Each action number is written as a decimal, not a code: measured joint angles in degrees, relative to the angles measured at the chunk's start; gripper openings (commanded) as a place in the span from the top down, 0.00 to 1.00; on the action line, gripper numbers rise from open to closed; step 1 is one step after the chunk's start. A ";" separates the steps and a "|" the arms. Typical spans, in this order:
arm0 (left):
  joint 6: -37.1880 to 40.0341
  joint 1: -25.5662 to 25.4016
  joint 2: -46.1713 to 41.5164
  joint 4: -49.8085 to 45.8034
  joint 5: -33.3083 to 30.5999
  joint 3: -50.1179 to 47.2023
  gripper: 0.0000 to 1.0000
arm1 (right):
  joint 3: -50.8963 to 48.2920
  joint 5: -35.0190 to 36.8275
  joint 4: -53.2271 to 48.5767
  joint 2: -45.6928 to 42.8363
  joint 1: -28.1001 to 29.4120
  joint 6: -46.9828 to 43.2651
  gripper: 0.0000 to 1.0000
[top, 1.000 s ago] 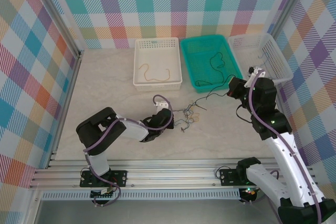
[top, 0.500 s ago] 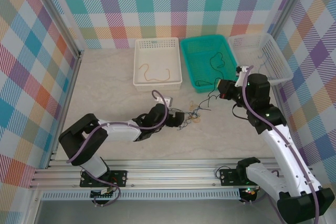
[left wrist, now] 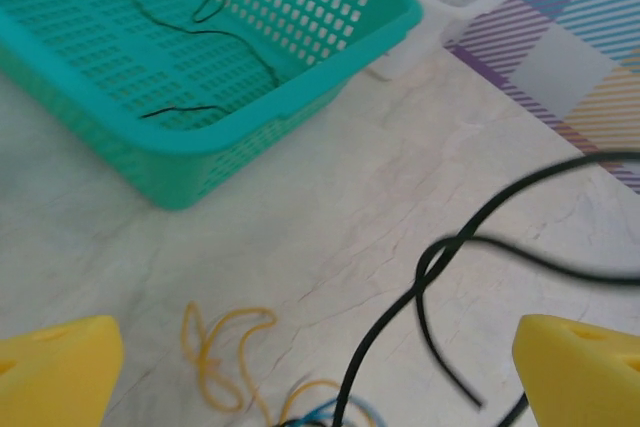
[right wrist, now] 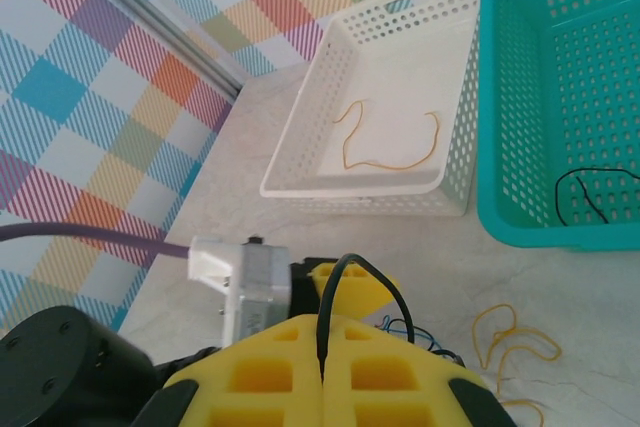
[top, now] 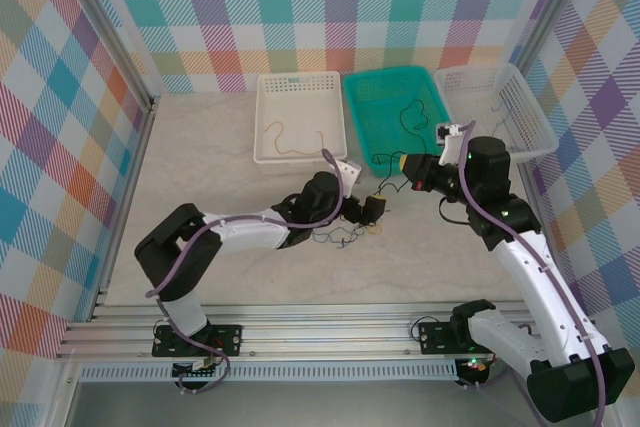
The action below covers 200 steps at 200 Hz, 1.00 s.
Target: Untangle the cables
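- My left pincer (left wrist: pixel 318 357) stands apart, low over the cables (left wrist: pixel 225 347) tangled on the desk (left wrist: pixel 330 177).
- My right pincer (right wrist: pixel 322 352) is together, clamped on a black cable (right wrist: pixel 375 282).
- Beyond the tangle, a teal basket (left wrist: pixel 300 97) holds a black cord (left wrist: pixel 235 37).
- A white basket (right wrist: pixel 300 162) holds an orange cord (right wrist: pixel 390 162).
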 measured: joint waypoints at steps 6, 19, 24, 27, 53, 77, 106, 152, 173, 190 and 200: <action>0.31 -0.04 0.96 0.17 0.42 0.98 0.04 | 0.02 -0.42 0.15 0.07 0.00 0.04 1.00; 0.70 -0.07 3.23 0.20 0.61 3.45 0.13 | 0.00 -1.49 0.83 0.13 0.00 0.09 1.00; 0.72 -0.07 4.11 0.17 0.33 4.33 0.18 | 0.00 -1.86 1.14 0.13 0.00 0.13 1.00; 0.28 -0.04 4.79 0.22 0.13 4.90 0.21 | 0.00 -1.99 1.33 0.13 0.00 0.20 1.00; -0.79 -0.07 8.72 1.20 -1.46 6.78 0.51 | -0.09 -1.86 2.64 -0.68 -0.02 0.46 1.00; -3.15 -0.07 12.44 1.75 -1.68 6.60 0.64 | -0.09 -1.38 3.37 -3.34 -1.16 0.46 1.00; -5.99 -0.04 13.73 1.95 -2.21 3.17 0.67 | -0.07 0.98 4.57 -6.99 -3.82 0.50 1.00; -9.20 -0.04 13.53 2.43 -4.24 -1.99 0.67 | -0.07 8.74 5.77 -12.50 -6.38 0.11 1.00; -10.69 -0.04 12.33 2.47 -4.83 -3.50 0.58 | 0.02 11.30 5.75 -13.22 -6.38 -0.20 1.00; -11.65 -0.04 10.14 1.81 -5.11 -5.38 0.52 | 0.04 12.02 5.73 -12.50 -6.38 -0.42 1.00; -12.31 -0.04 8.68 0.83 -5.33 -6.12 0.49 | 0.04 12.11 5.73 -11.69 -6.38 -0.46 1.00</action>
